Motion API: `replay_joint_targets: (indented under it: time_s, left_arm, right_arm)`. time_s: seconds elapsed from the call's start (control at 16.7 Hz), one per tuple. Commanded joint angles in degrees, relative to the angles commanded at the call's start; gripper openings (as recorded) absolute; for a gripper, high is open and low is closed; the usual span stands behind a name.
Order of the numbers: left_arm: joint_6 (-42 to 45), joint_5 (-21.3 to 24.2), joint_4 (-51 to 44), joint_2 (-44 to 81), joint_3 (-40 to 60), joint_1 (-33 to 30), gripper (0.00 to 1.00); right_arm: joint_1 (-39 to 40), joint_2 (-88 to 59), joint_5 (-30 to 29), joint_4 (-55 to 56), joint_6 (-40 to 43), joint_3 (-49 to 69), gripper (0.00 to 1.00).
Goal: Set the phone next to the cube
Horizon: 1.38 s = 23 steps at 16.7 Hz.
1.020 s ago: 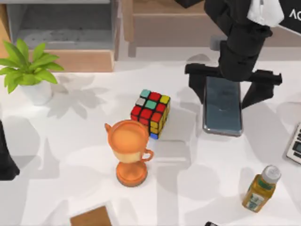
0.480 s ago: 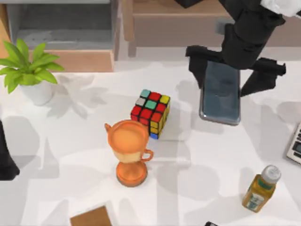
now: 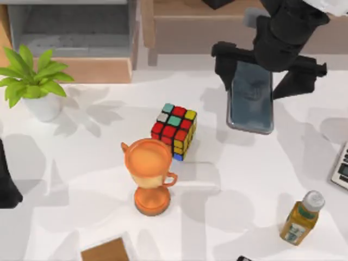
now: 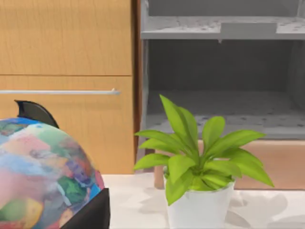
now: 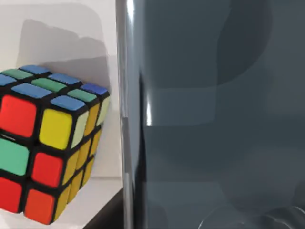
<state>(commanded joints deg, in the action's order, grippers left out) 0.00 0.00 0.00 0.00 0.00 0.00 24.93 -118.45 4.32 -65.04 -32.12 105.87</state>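
The phone (image 3: 250, 98), dark and glossy with a silver rim, hangs above the table at the back right, its shadow cast on the white surface below. My right gripper (image 3: 261, 73) is shut on the phone, one black finger on each long side. The cube (image 3: 174, 129), mostly red on top, rests on the table left of the phone with a gap between them. In the right wrist view the phone (image 5: 214, 119) is close up and the cube (image 5: 47, 148) sits beside it. My left arm (image 3: 6, 185) is parked at the table's left edge.
An orange trophy cup (image 3: 149, 171) stands right in front of the cube. A potted plant (image 3: 32, 81) is at the back left, a juice bottle (image 3: 300, 217) at the front right, a laptop edge (image 3: 341, 168) at the right. A globe (image 4: 43, 176) shows in the left wrist view.
My right gripper has carried the phone up off the table and a little to the left and back, toward the cube's side. The cube and the left arm have not moved.
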Motion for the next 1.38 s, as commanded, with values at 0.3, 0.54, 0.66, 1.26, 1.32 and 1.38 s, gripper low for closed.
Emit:
replay_joint_targets:
  time_s: [0.3, 0.54, 0.66, 1.26, 1.32, 1.38]
  left_arm:
    - [0.0, 0.0, 0.0, 0.0, 0.0, 0.0, 1.00]
    - [0.0, 0.0, 0.0, 0.0, 0.0, 0.0, 1.00]
    - [0.0, 0.0, 0.0, 0.0, 0.0, 0.0, 1.00]
    - [0.0, 0.0, 0.0, 0.0, 0.0, 0.0, 1.00]
    - [0.0, 0.0, 0.0, 0.0, 0.0, 0.0, 1.00]
    - [0.0, 0.0, 0.0, 0.0, 0.0, 0.0, 1.00]
  right_arm:
    - [0.2, -2.9, -1.8, 2.9, 2.3, 0.1, 0.00]
    - [0.1, -6.7, -3.3, 5.0, 4.2, -1.0, 0.00]
    - [0.1, -9.0, -4.1, 5.9, 5.0, -2.1, 0.00]
    - [0.1, -13.2, -4.9, 6.8, 5.8, -5.2, 0.00]
    - [0.1, -13.2, -4.9, 6.8, 5.8, -5.2, 0.08]
    - [0.1, -13.2, -4.9, 6.8, 5.8, -5.2, 0.15]
